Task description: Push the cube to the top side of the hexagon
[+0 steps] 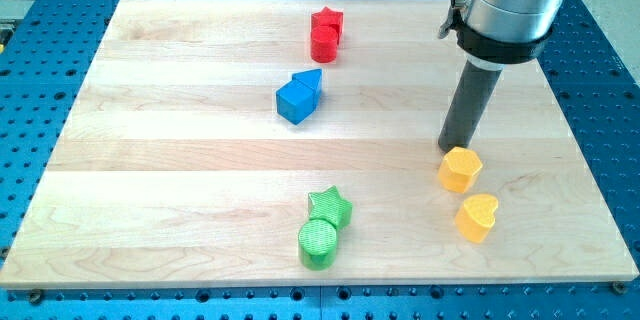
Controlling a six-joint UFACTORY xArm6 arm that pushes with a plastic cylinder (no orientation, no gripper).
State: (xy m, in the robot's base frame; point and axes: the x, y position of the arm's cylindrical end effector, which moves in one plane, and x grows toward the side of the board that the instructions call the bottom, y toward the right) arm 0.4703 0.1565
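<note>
The blue cube [294,103] sits left of the board's centre, with a blue triangular block [309,81] touching its upper right. The yellow hexagon [460,169] lies at the right of the board. My tip [451,149] rests just at the hexagon's upper left edge, touching or nearly touching it. The cube is far to the left of my tip, about a quarter of the view's width away.
A yellow heart [477,217] lies just below the hexagon. A green star [330,206] and a green cylinder [318,243] sit together at the bottom centre. A red star [328,22] and a red cylinder [323,43] sit together at the top centre. The wooden board [150,140] lies on a blue perforated table.
</note>
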